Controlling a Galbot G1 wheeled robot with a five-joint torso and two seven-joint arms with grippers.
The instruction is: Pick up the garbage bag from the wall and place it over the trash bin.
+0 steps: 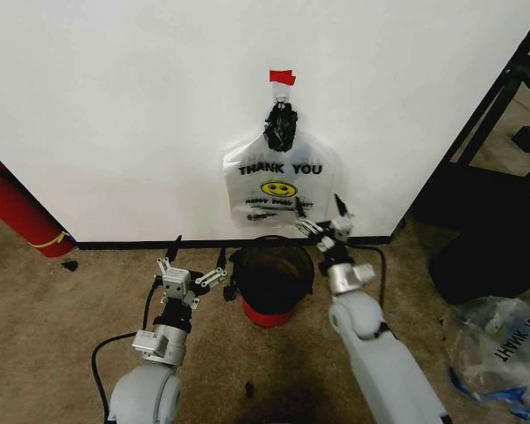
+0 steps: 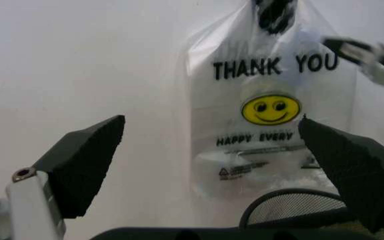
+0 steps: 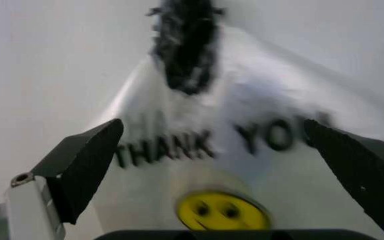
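Head view: trash bin (image 1: 271, 284) below hanging garbage bag (image 1: 281, 187).

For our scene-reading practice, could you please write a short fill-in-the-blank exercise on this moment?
The garbage bag hangs on the ___.
The face printed on it is ___.
The trash bin stands on the floor directly ___ the bag.
The right gripper, raised before the bag, has its fingers ___.

Missing words: wall; yellow; below; open
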